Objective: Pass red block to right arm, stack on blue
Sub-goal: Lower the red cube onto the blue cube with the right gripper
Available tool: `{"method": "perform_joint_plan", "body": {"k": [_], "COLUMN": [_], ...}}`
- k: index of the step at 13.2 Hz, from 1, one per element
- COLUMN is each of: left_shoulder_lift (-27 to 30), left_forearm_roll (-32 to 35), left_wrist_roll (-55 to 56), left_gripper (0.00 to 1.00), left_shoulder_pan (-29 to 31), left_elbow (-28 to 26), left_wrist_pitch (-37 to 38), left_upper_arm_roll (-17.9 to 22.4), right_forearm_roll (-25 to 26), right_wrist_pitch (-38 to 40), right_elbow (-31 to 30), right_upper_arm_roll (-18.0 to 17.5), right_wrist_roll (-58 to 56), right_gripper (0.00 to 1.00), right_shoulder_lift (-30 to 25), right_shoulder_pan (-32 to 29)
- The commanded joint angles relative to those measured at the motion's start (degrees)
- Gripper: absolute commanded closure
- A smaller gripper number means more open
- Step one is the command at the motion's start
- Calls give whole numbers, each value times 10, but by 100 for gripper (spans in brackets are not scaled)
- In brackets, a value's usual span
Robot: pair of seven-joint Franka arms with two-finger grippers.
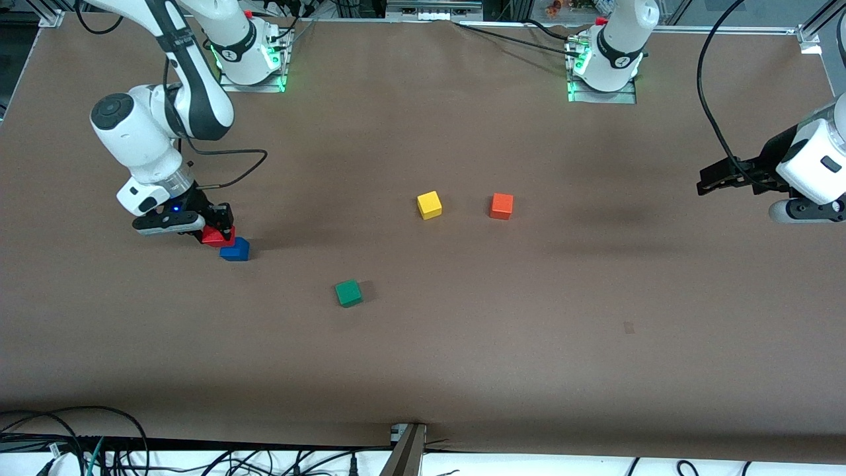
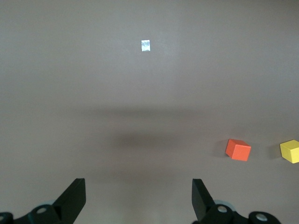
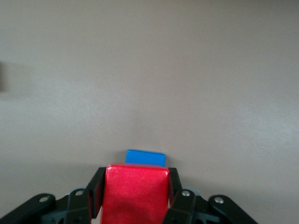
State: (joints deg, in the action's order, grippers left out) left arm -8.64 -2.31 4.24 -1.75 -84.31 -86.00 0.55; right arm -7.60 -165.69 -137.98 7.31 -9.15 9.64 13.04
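Observation:
My right gripper is shut on the red block and holds it just above the blue block, at the right arm's end of the table. In the right wrist view the red block fills the space between the fingers, and a strip of the blue block shows past its edge. I cannot tell whether the two blocks touch. My left gripper is open and empty, held in the air at the left arm's end of the table; its fingers show wide apart over bare table.
A green block lies nearer the front camera than the blue one, toward the table's middle. A yellow block and an orange block lie side by side mid-table; both show in the left wrist view, orange, yellow.

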Motion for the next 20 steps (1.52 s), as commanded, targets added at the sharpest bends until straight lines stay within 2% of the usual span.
{"method": "perform_joint_plan", "body": {"k": [1, 4, 7, 20], "left_shoulder_lift": [11, 8, 7, 6], "left_forearm_roll": [-1, -2, -3, -4], "left_wrist_roll": [6, 6, 6, 7], "left_gripper": [0, 0, 0, 0], "left_shoulder_pan": [3, 3, 3, 3], "left_elbow": [-13, -9, -7, -6], "left_wrist_pitch": [9, 9, 9, 9], "left_upper_arm_roll": [-2, -2, -1, 2], "right_forearm_roll": [8, 8, 8, 7], "right_wrist_pitch": [-14, -23, -68, -75], "right_elbow": [-13, -13, -12, -8], "right_upper_arm_roll": [0, 1, 1, 1], "right_wrist_roll": [-8, -8, -9, -18], "right_gripper": [100, 100, 100, 100], "right_shoulder_lift": [-9, 4, 33, 40], "right_shoulder_pan": [1, 1, 1, 1]}}
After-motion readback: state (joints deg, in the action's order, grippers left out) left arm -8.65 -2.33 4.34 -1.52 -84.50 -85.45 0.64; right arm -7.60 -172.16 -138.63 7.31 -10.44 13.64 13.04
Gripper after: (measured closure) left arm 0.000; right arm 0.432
